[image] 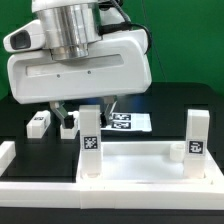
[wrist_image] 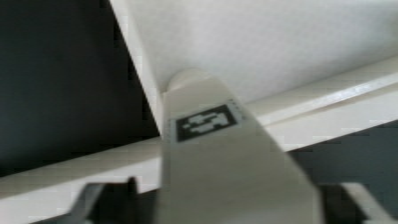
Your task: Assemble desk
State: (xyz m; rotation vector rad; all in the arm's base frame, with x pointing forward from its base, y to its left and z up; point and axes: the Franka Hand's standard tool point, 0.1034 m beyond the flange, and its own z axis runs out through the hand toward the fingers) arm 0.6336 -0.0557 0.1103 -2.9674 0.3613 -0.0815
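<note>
The desk top (image: 130,165) is a large white rimmed tray lying at the front of the exterior view. Two white tagged legs stand upright on it, one towards the exterior view's left (image: 90,140) and one at the right (image: 195,135). My gripper (image: 88,108) hangs over the left leg, with a finger on each side of its top. In the wrist view that leg (wrist_image: 208,120) fills the space between my fingers (wrist_image: 103,200), with a thin dark gap at each side. The gripper (wrist_image: 222,208) looks open. Two more legs (image: 38,123) (image: 68,122) lie loose behind the tray.
The marker board (image: 128,120) lies flat on the black table behind the tray, under my arm. The bulky arm housing (image: 80,60) hides the back middle of the table. The green wall stands behind.
</note>
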